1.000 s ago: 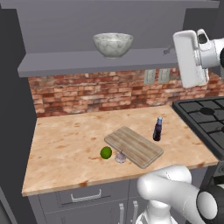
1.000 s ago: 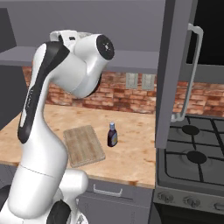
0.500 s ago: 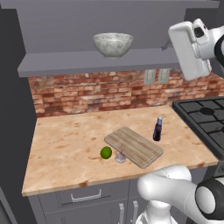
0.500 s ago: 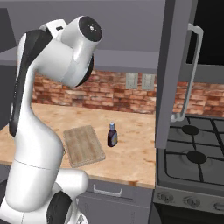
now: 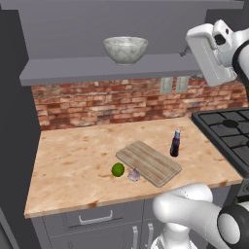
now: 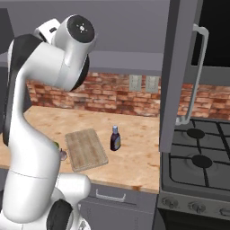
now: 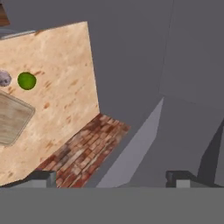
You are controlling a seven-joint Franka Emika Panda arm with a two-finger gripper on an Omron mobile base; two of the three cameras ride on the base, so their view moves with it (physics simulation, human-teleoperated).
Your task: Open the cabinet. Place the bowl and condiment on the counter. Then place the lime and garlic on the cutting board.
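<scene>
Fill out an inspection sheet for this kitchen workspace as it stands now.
Surface: tan counter, mottled orange-brown.
Job's things: cabinet open, right door swung out; bowl on its shelf; condiment upright on the counter beside the cutting board; lime and garlic on the counter, off the board's near-left edge.
Clutter: nothing seen.
Grippers: gripper open, empty, raised at cabinet height.
Cables: nothing seen.
Surroundings: brick backsplash, wall outlets, gas stove, grey drawers.

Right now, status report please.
Gripper open, empty, raised near cabinet. Marbled grey-white bowl on cabinet shelf. Slim dark bottle on counter. Nothing blocking.
</scene>
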